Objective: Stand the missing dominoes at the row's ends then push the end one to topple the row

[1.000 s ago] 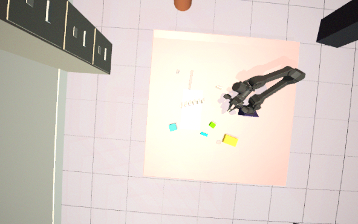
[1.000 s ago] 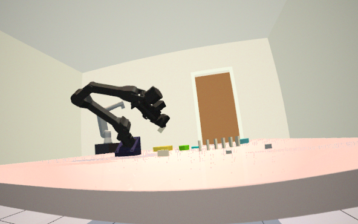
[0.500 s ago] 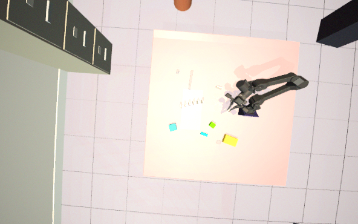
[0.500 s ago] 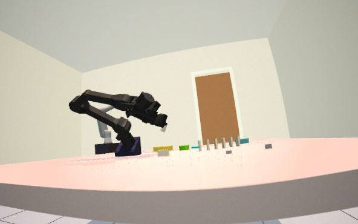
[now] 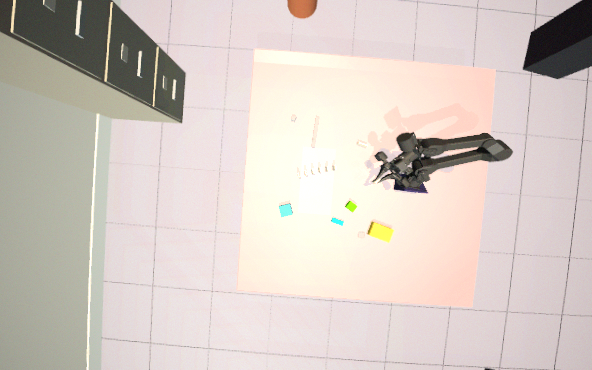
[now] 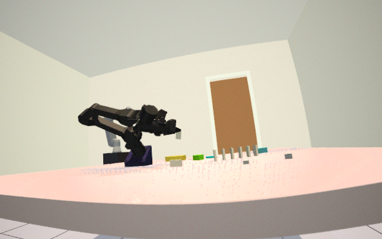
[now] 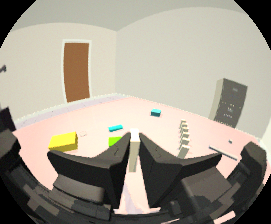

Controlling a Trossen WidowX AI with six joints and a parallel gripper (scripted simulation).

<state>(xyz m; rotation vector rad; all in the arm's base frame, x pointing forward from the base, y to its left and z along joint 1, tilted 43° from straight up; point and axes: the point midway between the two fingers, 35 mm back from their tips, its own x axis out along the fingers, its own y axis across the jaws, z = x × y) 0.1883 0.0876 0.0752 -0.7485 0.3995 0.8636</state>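
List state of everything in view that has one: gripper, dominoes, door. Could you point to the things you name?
gripper (image 5: 374, 182) (image 6: 180, 130) (image 7: 134, 135): shut on a domino, raised off the table
held domino (image 6: 178, 135) (image 7: 134, 150): upright, between the fingers
row dominoes (image 5: 319, 167) (image 6: 231, 153) (image 7: 184, 134): six, all standing, spaced apart
door (image 6: 233, 116) (image 7: 76, 71): closed

Six standing dominoes (image 5: 319, 168) (image 6: 231, 153) (image 7: 184, 134) in a row on table (image 5: 418, 260) (image 6: 189, 190) (image 7: 101, 117). From above: long strip (image 5: 315, 131) (image 7: 223, 152) behind row, small cube (image 5: 293, 118) left of strip. Flat box (image 5: 380, 232) (image 6: 175, 158) (image 7: 63, 142) before row, to its right. Arm's base (image 5: 418, 189) (image 6: 148, 155) right of row, on table.
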